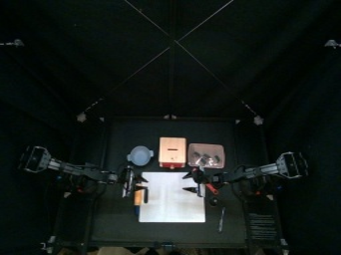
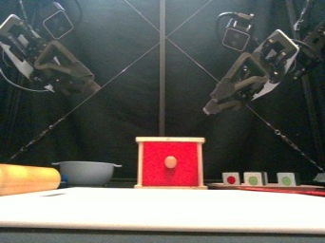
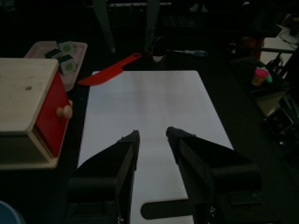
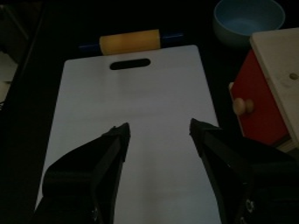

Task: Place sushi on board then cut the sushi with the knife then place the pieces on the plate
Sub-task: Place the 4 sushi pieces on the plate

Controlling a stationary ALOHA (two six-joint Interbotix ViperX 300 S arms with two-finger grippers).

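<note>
The white cutting board [image 1: 173, 198] lies bare at the table's front middle, also in the left wrist view as the board [image 3: 152, 105] and in the right wrist view as the board [image 4: 122, 105]. The sushi pieces [image 2: 256, 177] sit on the pink tray [image 2: 286, 191] at the back right, with a red knife [image 3: 111, 70] on the table beside the tray [image 3: 52, 54]. My left gripper [image 3: 152, 140] hangs open and empty above the board's left end. My right gripper [image 4: 160, 131] hangs open and empty above its right end.
The wooden box [image 1: 172, 150] with its red drawer front [image 2: 170, 163] stands behind the board. A blue-grey bowl [image 1: 140, 154] sits to its left. A wooden rolling pin [image 4: 131, 42] lies along the board's left edge. A thin stick-like thing [image 1: 221, 219] lies front right.
</note>
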